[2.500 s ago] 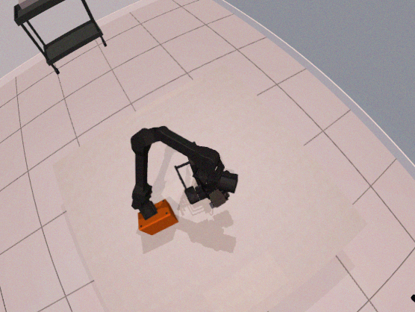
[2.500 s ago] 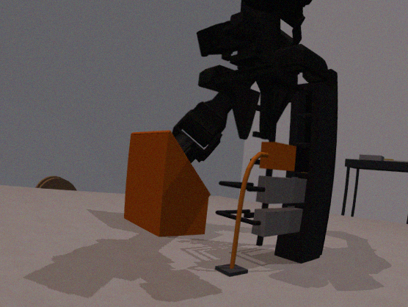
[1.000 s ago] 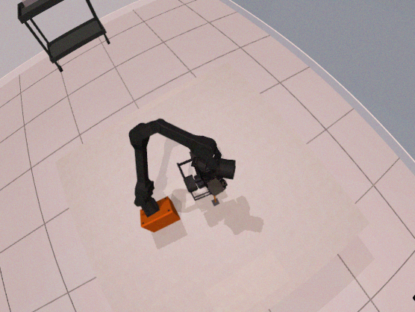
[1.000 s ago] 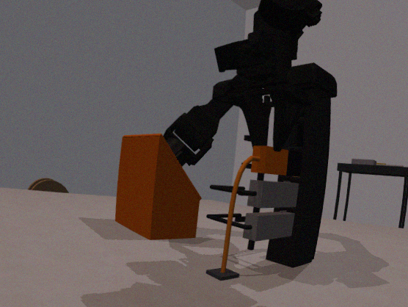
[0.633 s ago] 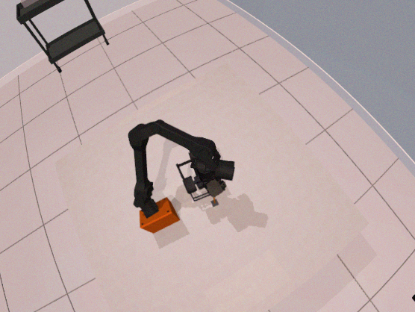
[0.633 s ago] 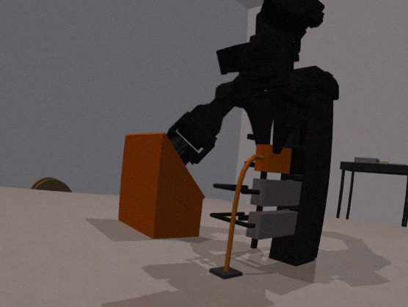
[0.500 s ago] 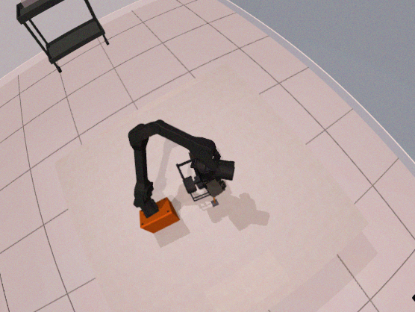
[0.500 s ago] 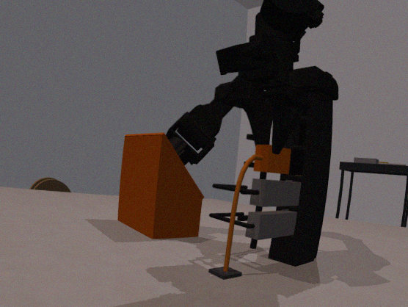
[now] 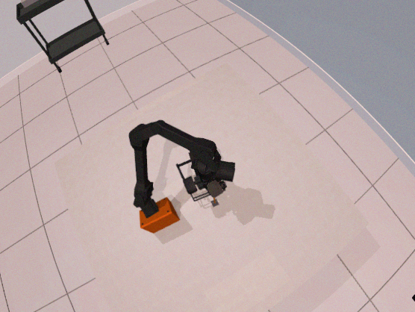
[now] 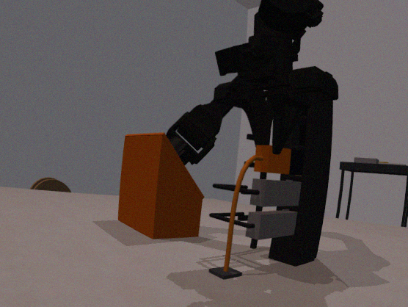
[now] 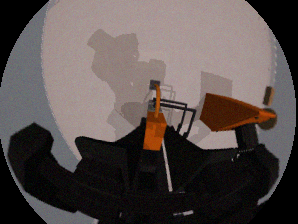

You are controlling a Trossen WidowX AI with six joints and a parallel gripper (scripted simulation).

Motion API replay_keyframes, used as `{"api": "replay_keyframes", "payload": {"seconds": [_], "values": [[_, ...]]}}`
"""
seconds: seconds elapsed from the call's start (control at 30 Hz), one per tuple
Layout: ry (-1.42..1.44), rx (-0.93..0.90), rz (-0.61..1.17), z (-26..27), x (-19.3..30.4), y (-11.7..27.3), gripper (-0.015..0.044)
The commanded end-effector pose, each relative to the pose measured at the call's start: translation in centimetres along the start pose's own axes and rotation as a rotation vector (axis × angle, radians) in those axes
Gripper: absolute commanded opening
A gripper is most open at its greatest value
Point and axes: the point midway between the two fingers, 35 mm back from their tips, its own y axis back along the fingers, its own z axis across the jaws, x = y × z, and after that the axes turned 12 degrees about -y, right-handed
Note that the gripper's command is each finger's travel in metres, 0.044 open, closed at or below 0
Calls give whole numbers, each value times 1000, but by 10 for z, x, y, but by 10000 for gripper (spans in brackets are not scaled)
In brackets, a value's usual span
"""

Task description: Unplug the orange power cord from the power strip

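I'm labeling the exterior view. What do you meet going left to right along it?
Brown disc → orange base block → orange cord → orange plug in the gripper → dark table.

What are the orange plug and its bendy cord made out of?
The orange plug, pinched in the gripper, looks like hard matte plastic: flat faces, sharp corners, no shine. The orange cord seems rubbery, since it curves smoothly down to the floor. Neither is certain.
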Motion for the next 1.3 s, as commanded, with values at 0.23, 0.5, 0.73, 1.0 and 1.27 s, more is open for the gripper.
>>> {"api": "replay_keyframes", "payload": {"seconds": [0.23,0.5,0.73,1.0,1.27], "values": [[-3,-8,-17,8,-26,3,0],[-4,-8,-17,10,-39,5,0],[-5,-8,-17,11,-50,7,0],[-6,-6,-13,8,-45,5,158],[-7,-6,-13,9,-47,5,368]]}}
